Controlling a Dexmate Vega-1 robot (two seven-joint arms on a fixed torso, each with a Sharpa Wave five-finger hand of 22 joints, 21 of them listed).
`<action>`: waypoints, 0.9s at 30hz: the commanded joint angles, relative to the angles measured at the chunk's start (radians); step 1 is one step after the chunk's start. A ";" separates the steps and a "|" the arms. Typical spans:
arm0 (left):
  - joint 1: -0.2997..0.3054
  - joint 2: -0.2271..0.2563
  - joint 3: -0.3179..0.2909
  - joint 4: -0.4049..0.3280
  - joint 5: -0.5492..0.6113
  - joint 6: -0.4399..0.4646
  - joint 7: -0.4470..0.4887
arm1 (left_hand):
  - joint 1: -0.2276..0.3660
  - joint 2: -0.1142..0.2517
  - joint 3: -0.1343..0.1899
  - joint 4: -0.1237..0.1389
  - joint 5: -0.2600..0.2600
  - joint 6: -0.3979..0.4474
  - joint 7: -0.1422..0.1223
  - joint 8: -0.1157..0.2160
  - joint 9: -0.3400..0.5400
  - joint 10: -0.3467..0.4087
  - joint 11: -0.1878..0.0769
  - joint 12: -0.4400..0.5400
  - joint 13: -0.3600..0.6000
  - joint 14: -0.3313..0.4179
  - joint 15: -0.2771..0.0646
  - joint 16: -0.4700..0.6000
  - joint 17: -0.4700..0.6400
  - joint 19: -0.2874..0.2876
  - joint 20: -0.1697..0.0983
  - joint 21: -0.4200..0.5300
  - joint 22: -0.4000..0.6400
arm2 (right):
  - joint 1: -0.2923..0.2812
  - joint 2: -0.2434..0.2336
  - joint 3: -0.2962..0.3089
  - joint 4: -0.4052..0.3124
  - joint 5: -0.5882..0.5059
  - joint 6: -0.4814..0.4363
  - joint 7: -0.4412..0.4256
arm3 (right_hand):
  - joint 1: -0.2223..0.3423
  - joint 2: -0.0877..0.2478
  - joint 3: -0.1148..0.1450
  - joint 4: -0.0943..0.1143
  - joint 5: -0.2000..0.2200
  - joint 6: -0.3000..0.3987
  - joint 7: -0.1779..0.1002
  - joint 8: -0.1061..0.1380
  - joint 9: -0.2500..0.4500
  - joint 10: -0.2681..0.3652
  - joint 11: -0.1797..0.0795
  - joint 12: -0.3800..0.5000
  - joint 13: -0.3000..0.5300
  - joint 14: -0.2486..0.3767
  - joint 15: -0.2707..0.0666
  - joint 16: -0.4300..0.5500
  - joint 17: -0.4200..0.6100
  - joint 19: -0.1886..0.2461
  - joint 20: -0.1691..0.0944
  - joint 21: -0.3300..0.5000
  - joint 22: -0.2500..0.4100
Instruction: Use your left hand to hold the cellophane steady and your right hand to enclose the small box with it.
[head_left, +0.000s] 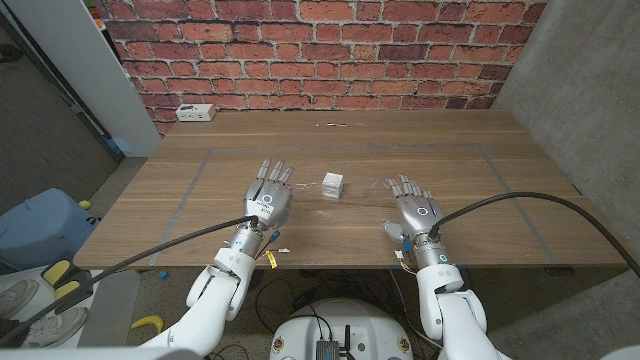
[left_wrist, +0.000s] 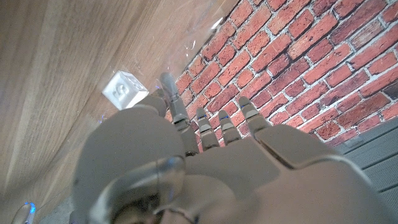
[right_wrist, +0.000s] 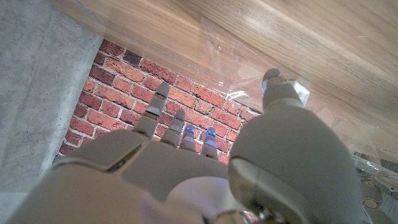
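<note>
Small box: the white small box (head_left: 333, 185) stood on the worktop (head_left: 450, 140), between the two robot hands and slightly farther from the robot than both.
Cellophane: the clear cellophane (head_left: 345, 165) lay spread flat under the box, its edges faint.
Left robot hand (head_left: 270, 196): open, fingers spread, holding nothing, just beside the box and the nearer one.
Right robot hand (head_left: 415, 211): open, empty, farther off.
Long axis: the sheet ran across the worktop.
</note>
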 joint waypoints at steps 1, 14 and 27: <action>0.008 0.003 -0.007 0.054 0.081 -0.025 0.090 | -0.011 -0.005 -0.010 -0.002 -0.001 0.054 -0.057 0.005 -0.011 0.001 -0.013 -0.003 0.001 0.001 -0.017 -0.003 -0.001 0.001 -0.004 0.003 -0.001 | -0.004 0.070 0.053 0.048 -0.093 0.102 -0.026 | -0.003 0.003 0.000 0.008 0.010 0.008 -0.005 0.006 0.003 0.011 0.004 0.009 0.002 0.015 -0.013 0.012 0.005 0.016 0.001 0.000 0.005; -0.011 -0.016 -0.100 0.001 -0.223 -0.082 0.131 | -0.013 0.007 -0.016 -0.010 0.003 0.054 -0.044 -0.004 -0.032 0.011 -0.011 0.001 -0.003 0.008 -0.026 -0.001 -0.001 0.011 -0.015 0.006 -0.002 | -0.033 0.075 0.112 0.091 0.027 0.259 -0.240 | -0.007 0.016 -0.014 0.017 0.010 0.286 -0.051 0.085 0.001 0.220 -0.087 0.068 0.000 0.158 -0.088 0.068 0.006 0.127 -0.043 0.009 0.006; -0.116 -0.047 -0.116 0.035 -0.412 -0.132 0.154 | 0.002 0.018 -0.013 -0.029 0.005 0.066 -0.003 -0.002 -0.047 0.028 -0.011 0.007 -0.005 0.010 -0.026 -0.003 -0.004 0.014 -0.017 0.007 -0.003 | -0.067 0.072 0.136 0.102 0.102 0.312 -0.373 | -0.017 0.027 -0.015 0.023 0.004 0.386 -0.042 0.101 0.000 0.318 -0.091 0.088 -0.001 0.239 -0.119 0.098 0.009 0.177 -0.056 0.015 0.006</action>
